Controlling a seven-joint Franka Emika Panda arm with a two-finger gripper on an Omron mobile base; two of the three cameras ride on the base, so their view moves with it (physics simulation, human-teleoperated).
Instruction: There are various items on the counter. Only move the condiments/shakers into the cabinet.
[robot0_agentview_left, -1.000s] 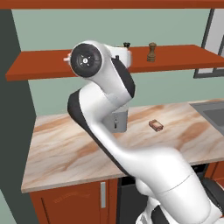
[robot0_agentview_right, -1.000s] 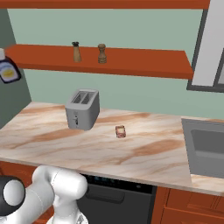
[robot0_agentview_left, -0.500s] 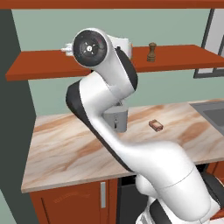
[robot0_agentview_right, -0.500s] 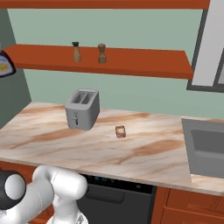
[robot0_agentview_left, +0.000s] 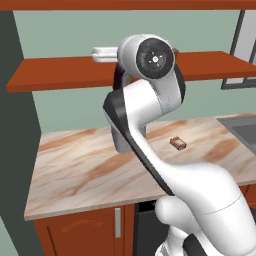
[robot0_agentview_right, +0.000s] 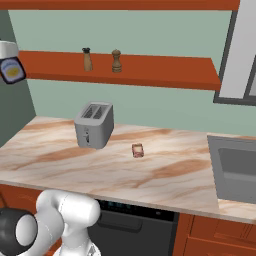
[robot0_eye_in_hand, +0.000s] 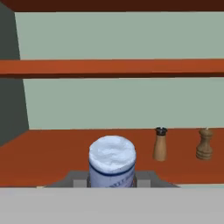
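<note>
My gripper (robot0_eye_in_hand: 112, 182) is shut on the dark sauce bottle, whose bluish-white cap (robot0_eye_in_hand: 112, 158) shows between the fingers. In the right base view the bottle's yellow label (robot0_agentview_right: 11, 70) hangs under the white hand (robot0_agentview_right: 7, 49) at the far left end of the cabinet shelf (robot0_agentview_right: 160, 70). Whether the bottle touches the board I cannot tell. The light-wood shaker with black top (robot0_agentview_right: 88, 59) and the brown mill (robot0_agentview_right: 116, 61) stand upright on the shelf, to the right of the bottle (robot0_eye_in_hand: 160, 144) (robot0_eye_in_hand: 204, 143). My hand (robot0_agentview_left: 103, 53) sits at shelf height.
The grey toaster (robot0_agentview_right: 94, 124) and the small orange-brown block (robot0_agentview_right: 138, 150) rest on the marbled counter (robot0_agentview_right: 60, 160). A sink (robot0_agentview_right: 235, 167) lies at the right. My own arm (robot0_agentview_left: 150, 100) hides the toaster in the left base view. Another board (robot0_eye_in_hand: 109, 68) runs above the shelf.
The arm's upper joint has swung to the right. The held bottle has risen a little and shifted toward the shelf. Shakers, toaster and block have stayed put.
</note>
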